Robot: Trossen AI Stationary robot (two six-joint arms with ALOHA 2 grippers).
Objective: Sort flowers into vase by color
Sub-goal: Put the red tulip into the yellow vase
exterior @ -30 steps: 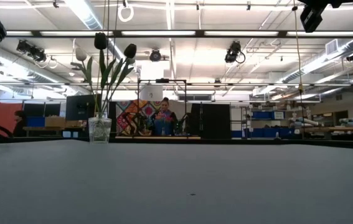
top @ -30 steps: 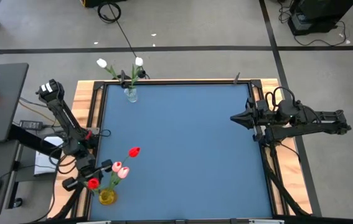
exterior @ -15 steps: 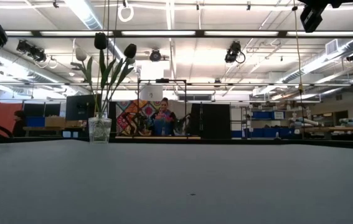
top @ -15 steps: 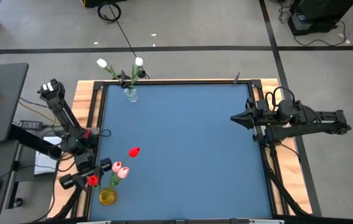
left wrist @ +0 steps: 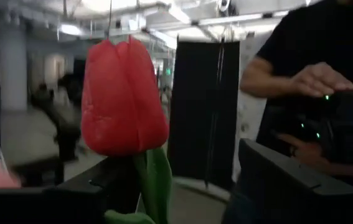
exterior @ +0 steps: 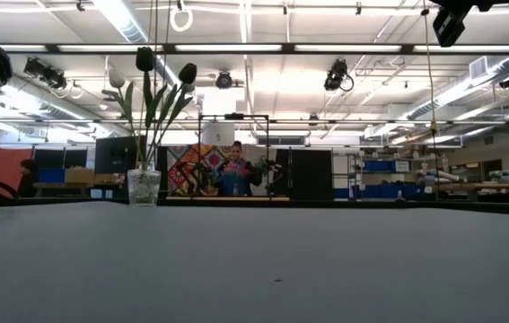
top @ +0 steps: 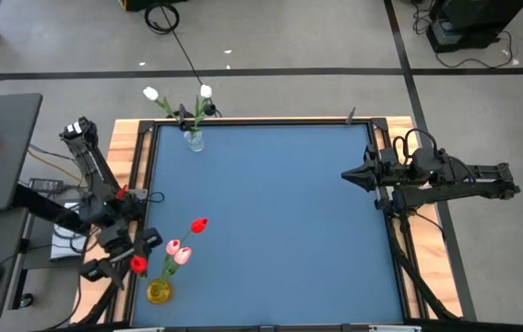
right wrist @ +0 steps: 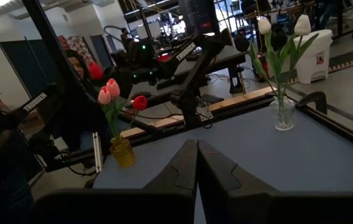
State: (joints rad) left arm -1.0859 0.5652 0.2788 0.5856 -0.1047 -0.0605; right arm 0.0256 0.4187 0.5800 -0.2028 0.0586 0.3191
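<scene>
A small yellow vase point(top: 158, 292) stands at the table's near left corner with two pink tulips point(top: 178, 252) and two red tulips point(top: 198, 224) stuck in it by their stems. My left gripper point(top: 120, 255) is open above that vase; one red tulip head point(left wrist: 124, 96) stands between its fingers, closer to one of them. A clear vase point(top: 194, 140) at the far left edge holds two white tulips point(top: 206, 91). My right gripper point(top: 347, 175) is shut and hangs over the table's right edge.
The blue table top point(top: 270, 221) has a raised dark rim. The left arm's links point(top: 90, 171) stand along the left edge. A person point(left wrist: 313, 81) with a hand on a device stands beyond the table, and another person point(exterior: 236, 172) shows far back in the room.
My left gripper has opened wider and gone up, away from the yellow vase. The red tulip it stood around stays in the vase. The right arm has kept still.
</scene>
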